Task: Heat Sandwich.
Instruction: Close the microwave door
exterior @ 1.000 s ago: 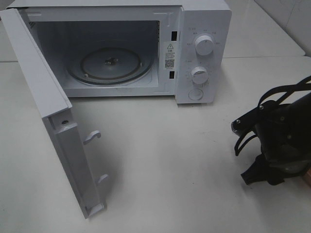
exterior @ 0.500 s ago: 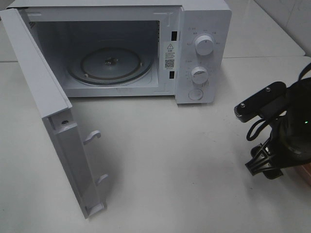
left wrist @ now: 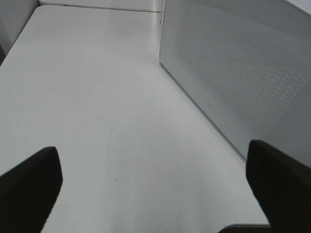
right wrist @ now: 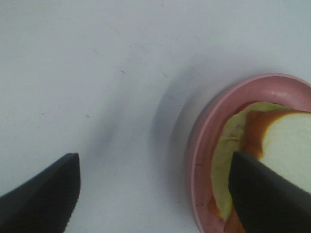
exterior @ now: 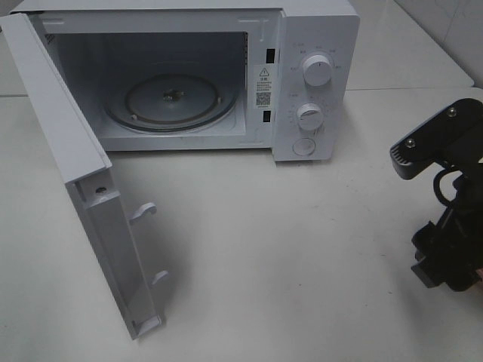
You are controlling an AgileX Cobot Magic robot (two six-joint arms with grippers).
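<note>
- The sandwich (right wrist: 286,141) and its pink plate (right wrist: 204,145) ran off the right wrist picture's edge; one claw finger (right wrist: 262,194) covered part of them.
- In the high view the right arm (exterior: 445,204) hid both.
- The microwave's (exterior: 317,45) dial labels were too small to read.
- The left claw (left wrist: 155,189) showed only its fingertips.
</note>
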